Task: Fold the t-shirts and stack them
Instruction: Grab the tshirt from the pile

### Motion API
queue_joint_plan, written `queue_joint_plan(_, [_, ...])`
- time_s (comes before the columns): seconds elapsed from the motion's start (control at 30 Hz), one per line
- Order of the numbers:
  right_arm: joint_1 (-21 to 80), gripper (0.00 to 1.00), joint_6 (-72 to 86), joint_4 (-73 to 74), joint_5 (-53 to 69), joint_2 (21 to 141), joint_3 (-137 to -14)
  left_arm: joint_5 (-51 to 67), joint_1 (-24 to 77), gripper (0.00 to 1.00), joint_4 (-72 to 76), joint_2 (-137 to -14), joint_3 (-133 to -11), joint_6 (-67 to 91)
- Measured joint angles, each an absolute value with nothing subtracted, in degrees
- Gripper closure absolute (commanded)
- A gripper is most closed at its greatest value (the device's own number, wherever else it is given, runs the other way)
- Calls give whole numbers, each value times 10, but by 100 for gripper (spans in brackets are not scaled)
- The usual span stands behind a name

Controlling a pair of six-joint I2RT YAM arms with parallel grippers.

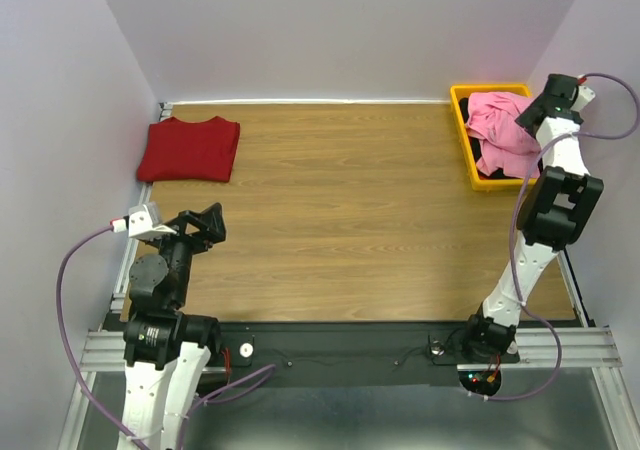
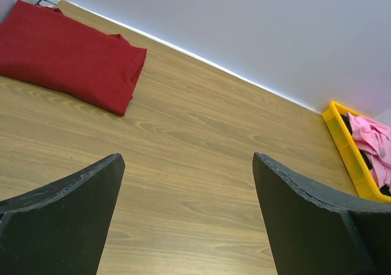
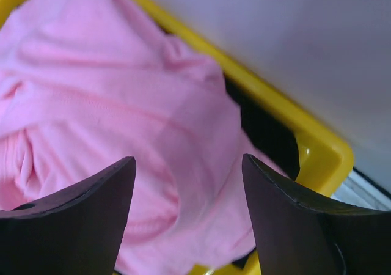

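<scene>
The dark red t-shirt [image 1: 189, 149] lies folded at the table's far left corner; it also shows in the left wrist view [image 2: 67, 55]. The light pink t-shirt [image 1: 497, 130] lies crumpled in a yellow bin [image 1: 462, 105] at the far right, over dark cloth that I take for the black t-shirt [image 3: 266, 131]. My right gripper [image 3: 188, 165] is open just above the pink t-shirt [image 3: 122, 104], holding nothing. My left gripper [image 2: 186, 165] is open and empty over bare wood near the left front. In the top view the left gripper [image 1: 205, 222] is well short of the red shirt.
The wooden table [image 1: 340, 210] is walled at the back and both sides. The yellow bin's rim [image 3: 305, 134] lies close to the right wall. The bin shows far right in the left wrist view [image 2: 351, 159]. A metal rail [image 1: 350, 345] runs along the near edge.
</scene>
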State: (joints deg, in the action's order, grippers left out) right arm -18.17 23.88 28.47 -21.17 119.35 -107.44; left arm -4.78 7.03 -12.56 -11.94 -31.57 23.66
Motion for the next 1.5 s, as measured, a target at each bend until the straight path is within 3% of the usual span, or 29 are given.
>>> queue_joint_plan(0.17, [-219,32,236,277,-179,1271,-1164,-51,70,2,-126,-126,-316,237])
queue_joint_plan(0.33, [-217,36,234,270,-151,1309,-1179,-51,70,2,-126,-150,-316,237])
queue_joint_plan(0.4, [-215,43,234,266,-140,1314,-1170,-50,70,2,-127,-160,-316,237])
queue_joint_plan(0.57, [-214,74,235,252,-107,1313,-1140,-49,70,2,-126,-163,-316,237])
queue_joint_plan(0.67, [-214,87,231,248,-85,1298,-1122,-49,70,2,-126,-161,-316,237])
queue_joint_plan(0.77, [-214,94,227,251,-72,1270,-1111,-47,70,2,-126,-156,-316,236])
queue_joint_plan(1.23, [-190,99,190,266,-55,1030,-1070,-44,68,2,-122,-141,-316,236])
queue_joint_plan(1.5, [-80,99,171,279,-17,990,-1058,-39,67,2,-122,-141,-316,235])
